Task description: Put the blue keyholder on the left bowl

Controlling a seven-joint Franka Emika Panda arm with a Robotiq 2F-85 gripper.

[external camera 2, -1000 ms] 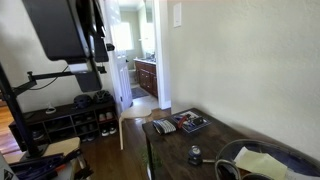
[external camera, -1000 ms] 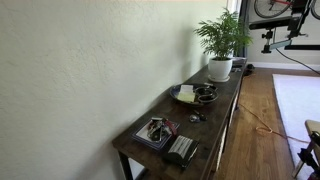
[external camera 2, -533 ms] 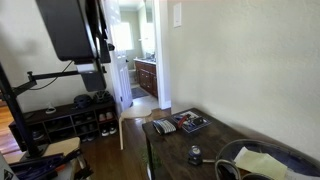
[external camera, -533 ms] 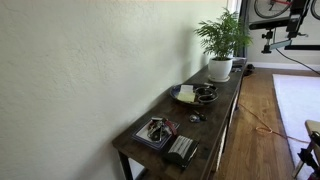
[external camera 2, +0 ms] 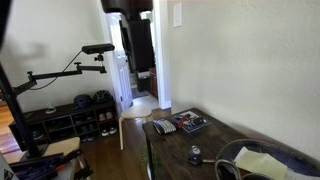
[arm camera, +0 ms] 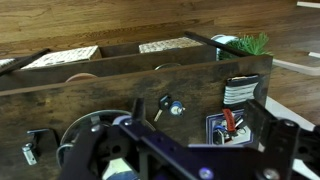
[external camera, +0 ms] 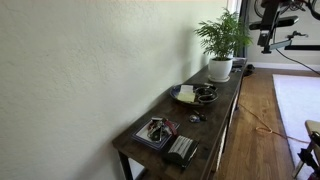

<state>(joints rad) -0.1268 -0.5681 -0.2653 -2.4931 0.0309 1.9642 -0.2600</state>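
3 containers sit on the dark counter [external camera: 212, 112]. The left bowl [external camera: 156, 133], a squarish grey-blue dish near one end, holds a jumble of small things (1 shows red in the wrist view, the rest are too small to name). A round blue dish [external camera: 183, 94] holds a pale folded piece, and a small dark bowl [external camera: 206, 96] sits at that dish's edge, in it or just beside it I cannot tell. The blue keyholder [arm camera: 166, 106] lies on the bare counter between the 2 dishes, apart from both, its black-headed key slanting across the counter's width with a metal ring at its side. The hand [arm camera: 185, 155] hangs high above the counter, a dark blur in the wrist view. It is fully open and holds nothing.
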